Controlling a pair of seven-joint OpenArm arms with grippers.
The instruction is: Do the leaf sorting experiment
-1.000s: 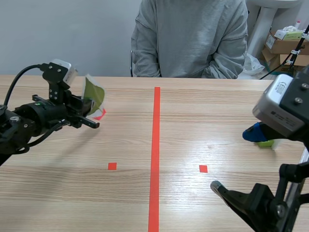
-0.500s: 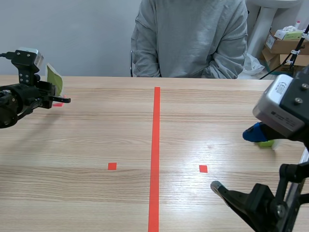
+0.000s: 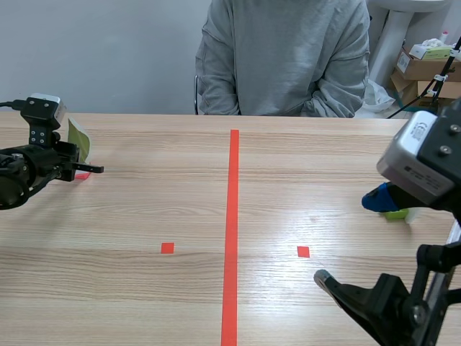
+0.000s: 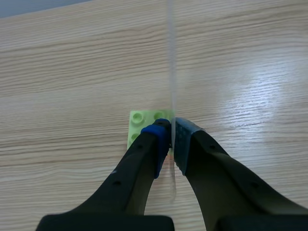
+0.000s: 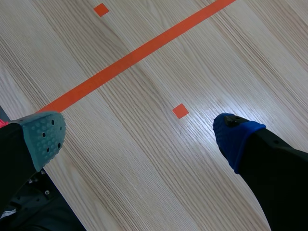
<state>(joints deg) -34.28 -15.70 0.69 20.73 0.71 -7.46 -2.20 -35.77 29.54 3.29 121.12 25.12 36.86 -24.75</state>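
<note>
My left gripper (image 3: 96, 170) is at the table's far left, shut on a thin yellow-green leaf card (image 3: 78, 137) that stands upright, with a red bit at its lower edge. In the left wrist view the card (image 4: 170, 72) is seen edge-on as a pale translucent strip pinched between the blue pads of the left gripper (image 4: 171, 137). A light green studded plate (image 4: 142, 124) lies on the wood just under the fingertips. My right gripper (image 5: 139, 137) hangs open above the table at the near right, with nothing between its fingers (image 3: 326, 279).
A person in a grey sweatshirt (image 3: 284, 58) sits across the table, hands out of sight. A small light green object (image 3: 396, 214) lies at the right, partly hidden by my right arm. Cardboard boxes (image 3: 425, 68) stand beyond the far right corner.
My left gripper has carried the leaf card from left of the centre line out to the far left, then sunk slightly. The right arm has kept still.
</note>
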